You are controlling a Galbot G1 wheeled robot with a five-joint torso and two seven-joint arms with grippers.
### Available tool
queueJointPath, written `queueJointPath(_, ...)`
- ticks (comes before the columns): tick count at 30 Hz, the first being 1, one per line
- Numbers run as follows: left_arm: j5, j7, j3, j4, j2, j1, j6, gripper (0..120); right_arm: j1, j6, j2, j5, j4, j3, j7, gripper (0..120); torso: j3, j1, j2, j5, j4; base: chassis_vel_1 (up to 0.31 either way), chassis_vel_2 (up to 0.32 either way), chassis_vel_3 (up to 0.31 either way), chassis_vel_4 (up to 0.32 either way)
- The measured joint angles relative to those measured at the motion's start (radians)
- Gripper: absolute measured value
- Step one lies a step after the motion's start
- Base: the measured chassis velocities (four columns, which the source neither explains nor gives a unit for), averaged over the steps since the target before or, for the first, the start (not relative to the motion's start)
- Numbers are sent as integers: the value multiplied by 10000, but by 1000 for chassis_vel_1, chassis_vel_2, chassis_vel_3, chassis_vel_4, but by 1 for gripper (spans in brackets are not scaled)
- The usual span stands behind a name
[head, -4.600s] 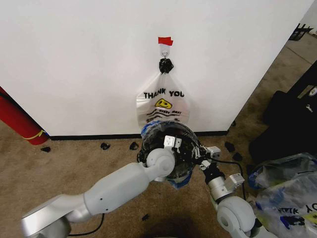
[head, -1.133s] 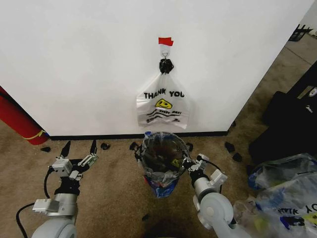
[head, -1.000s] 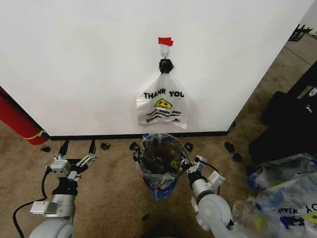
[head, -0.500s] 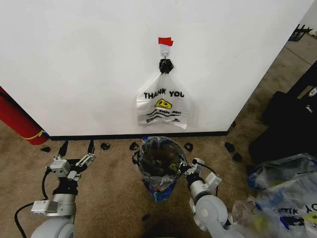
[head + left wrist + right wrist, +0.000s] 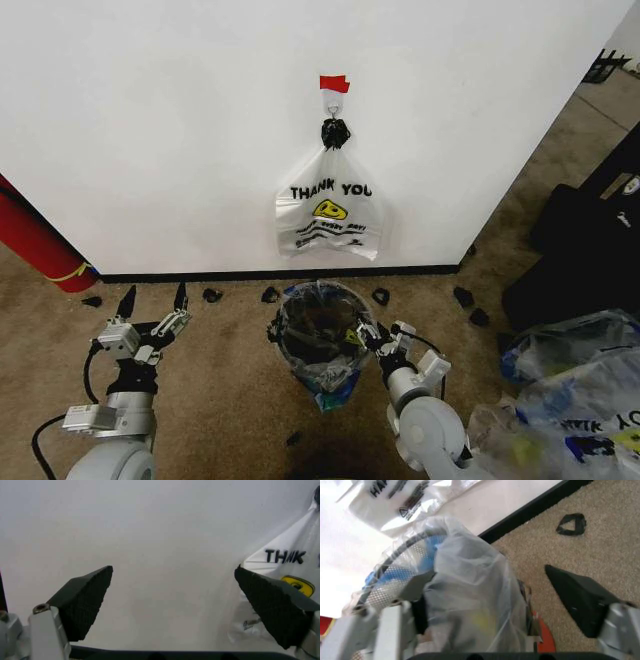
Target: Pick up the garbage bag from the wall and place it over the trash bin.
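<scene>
Over the last second the right gripper [image 5: 372,338] has drawn back toward the robot and the trash bin [image 5: 318,330] with it, so the bin now stands a little farther from the wall [image 5: 150,130] than it did. The garbage bag [image 5: 335,385] is already draped over the bin, its clear film folded down the side just in front of the right gripper, whose jaws are spread, one finger [image 5: 415,592] lying against the film at the rim and the other out over the carpet (whether it pinches anything I cannot tell). The left gripper [image 5: 152,304] hovers well off to the bin's left side, fingers wide apart and holding nothing, facing the wall. The step in hand looks like the last tidying of the bag over the rim; the next move probably calls for the right gripper to clear the film without dragging the light bin along.
</scene>
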Motion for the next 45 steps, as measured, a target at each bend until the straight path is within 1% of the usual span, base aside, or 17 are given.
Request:
queueJointPath(1, 0, 0, 0, 0, 0, 0, 0, 96, 0, 0, 0, 0, 0, 0, 0, 79, 0, 0, 0, 0, 0, 0, 0, 0, 0)
queueJointPath(6, 32, 17, -64, -195, -34, 116, 17, 96, -29, 5, -19, 171, 46, 2, -77, 98, 0, 0, 0, 0, 0, 0, 0, 0, 0)
queueJointPath(9, 52, 23, -75, -234, -34, 151, 23, 96, -28, -7, -24, 375, 53, 15, -23, 100, 0, 0, 0, 1, 0, 0, 0, 0, 0)
queueJointPath(16, 180, 52, -24, -288, -60, 211, 29, 96, -25, -46, -168, 488, -3, 86, 24, 100, 0, 0, 0, 1, 0, 0, 0, 0, 0)
queueJointPath(19, 263, 62, 88, -306, -82, 199, 57, 96, -39, -39, -298, 254, -83, 91, -114, 100, 0, 0, 0, 1, 0, 0, 0, 0, 0)
queueJointPath(21, 285, 66, 189, -364, -87, 198, 110, 96, -67, 41, -389, -203, -129, 83, -352, 100, 0, 0, 0, 1, 0, 0, 0, 0, 0)
queueJointPath(23, 331, 78, 303, -417, -79, 198, 154, 96, -103, 326, -527, -1106, -251, 41, -860, 100, 0, 0, 0, 1, 0, 0, 0, 0, 0)
queueJointPath(24, 331, 78, 303, -417, -79, 198, 154, 96, -103, 326, -527, -1106, -251, 41, -860, 100, 0, 0, 0, 1, 0, 0, 0, 0, 0)
queueJointPath(27, 386, 83, 438, -421, -55, 148, 223, 96, -127, 872, -756, -2392, -508, -17, -1551, 100, 0, 0, 0, 1, 0, 0, 0, 0, 0)
queueJointPath(32, 391, 82, 592, -421, -24, 69, 335, 96, -123, 1373, -983, -3093, -797, -19, -2002, 100, 0, 0, 0, 1, 0, 0, 0, 0, 0)
queueJointPath(34, 419, 79, 680, -427, -13, 69, 367, 96, -123, 1815, -1044, -3647, -1043, 24, -2288, 100, 0, 0, 0, 1, 0, 0, 0, 0, 0)
queueJointPath(37, 522, 80, 842, -470, 26, 104, 394, 96, -112, 3077, -1156, -5173, -1692, 198, -3096, 100, 0, 0, 0, 2, 0, 0, 0, 0, 0)
queueJointPath(38, 522, 80, 842, -470, 26, 104, 394, 96, -112, 3077, -1156, -5173, -1692, 198, -3096, 100, 0, 0, 0, 2, 0, 0, 0, 0, 0)
queueJointPath(42, 600, 80, 1024, -471, 74, 85, 430, 96, -39, 4147, -1214, -5986, -2221, 402, -3827, 100, 0, 1, 0, 0, 1, 0, 0, 0, 0)
queueJointPath(43, 640, 80, 1084, -464, 81, 76, 435, 96, -33, 4276, -1217, -5844, -2277, 414, -3944, 100, 0, 1, 0, 1, -1, 0, 0, 0, 0)
queueJointPath(45, 767, 80, 1229, -477, 81, 83, 442, 96, -67, 4090, -1224, -4728, -2192, 385, -4009, 100, 0, 1, -1, 0, 0, 0, 0, 0, 0)
